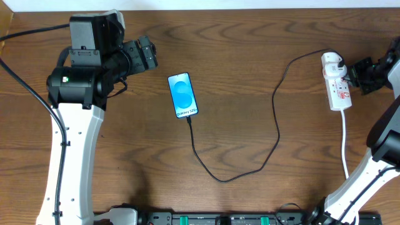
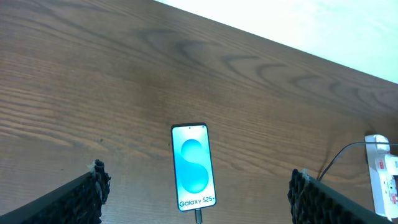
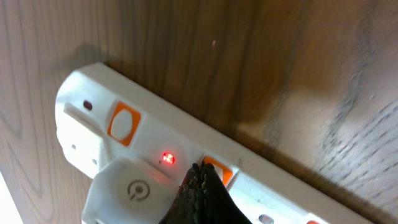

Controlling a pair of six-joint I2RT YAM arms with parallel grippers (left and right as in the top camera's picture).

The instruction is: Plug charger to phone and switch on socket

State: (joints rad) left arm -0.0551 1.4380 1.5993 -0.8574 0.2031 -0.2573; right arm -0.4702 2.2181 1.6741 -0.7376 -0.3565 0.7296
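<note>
The phone [image 1: 183, 95] lies flat mid-table with its blue screen lit, also in the left wrist view [image 2: 194, 168]. The charger cable [image 1: 275, 119] runs from its connector in the phone's lower end [image 2: 198, 216], loops toward the front and rises to the white plug [image 1: 331, 60] seated in the socket [image 1: 338, 87]. My left gripper [image 1: 150, 56] hovers open left of the phone, its pads [image 2: 87, 196] wide apart. My right gripper [image 3: 202, 169] is shut, its tip touching an orange switch [image 3: 219, 172] on the socket [image 3: 81, 106]. A red lamp [image 3: 166, 158] glows beside the plug [image 3: 127, 190].
The strip's white cord [image 1: 344, 144] trails toward the front right beside the right arm. A second orange switch [image 3: 123, 122] sits nearer the strip's end. The table's far edge [image 2: 280, 43] meets a pale wall. Black fixtures [image 1: 219, 219] line the front edge.
</note>
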